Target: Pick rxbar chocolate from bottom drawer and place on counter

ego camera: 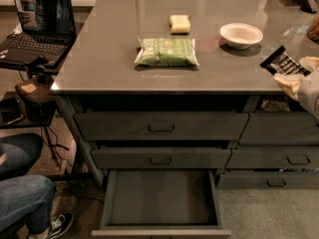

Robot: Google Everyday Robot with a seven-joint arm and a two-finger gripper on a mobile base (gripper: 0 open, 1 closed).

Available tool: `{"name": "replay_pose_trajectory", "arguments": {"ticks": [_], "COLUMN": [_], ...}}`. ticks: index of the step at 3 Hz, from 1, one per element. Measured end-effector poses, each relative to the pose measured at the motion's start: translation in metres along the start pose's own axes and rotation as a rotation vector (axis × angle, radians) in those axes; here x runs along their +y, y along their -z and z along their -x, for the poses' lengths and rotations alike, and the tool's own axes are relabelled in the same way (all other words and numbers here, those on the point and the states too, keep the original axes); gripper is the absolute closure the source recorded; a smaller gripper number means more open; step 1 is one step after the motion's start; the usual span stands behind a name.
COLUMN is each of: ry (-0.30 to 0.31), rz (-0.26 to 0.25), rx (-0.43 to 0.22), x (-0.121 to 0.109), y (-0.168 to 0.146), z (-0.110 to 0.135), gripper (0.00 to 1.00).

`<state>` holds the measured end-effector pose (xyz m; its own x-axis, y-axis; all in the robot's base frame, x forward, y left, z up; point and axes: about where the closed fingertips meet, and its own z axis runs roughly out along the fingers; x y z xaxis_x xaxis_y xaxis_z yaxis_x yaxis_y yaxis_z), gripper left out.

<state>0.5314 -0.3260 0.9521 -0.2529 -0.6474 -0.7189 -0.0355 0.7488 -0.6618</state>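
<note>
The rxbar chocolate [282,63], a small black-wrapped bar with pale lettering, is held tilted at the right edge of the frame, just above the counter's [119,44] front right part. My gripper [291,73] is shut on its lower end, its pale fingers [290,83] showing below the bar. The bottom drawer [162,199] stands pulled open beneath the two handled drawers, its flat grey floor bare.
On the counter lie a green packet [167,52], a yellow block [179,24] and a white bowl [241,35]. A laptop [37,21] sits on a side stand at left. A seated person's legs [22,193] are at lower left.
</note>
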Motion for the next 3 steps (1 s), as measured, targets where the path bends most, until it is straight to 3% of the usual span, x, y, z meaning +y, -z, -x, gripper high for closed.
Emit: {"name": "replay_pose_trajectory", "arguments": {"ticks": [1,2,3], "ry": [-0.012,-0.018,-0.072], "rz": [0.043,0.127,0.239], "rx": [-0.051,-0.171,-0.130], "x": [0.008,0.029,0.104], "y": [-0.020,-0.062,-0.112], "z": [0.017,0.069,0.027], "gripper": [1.00,1.00,1.00]}}
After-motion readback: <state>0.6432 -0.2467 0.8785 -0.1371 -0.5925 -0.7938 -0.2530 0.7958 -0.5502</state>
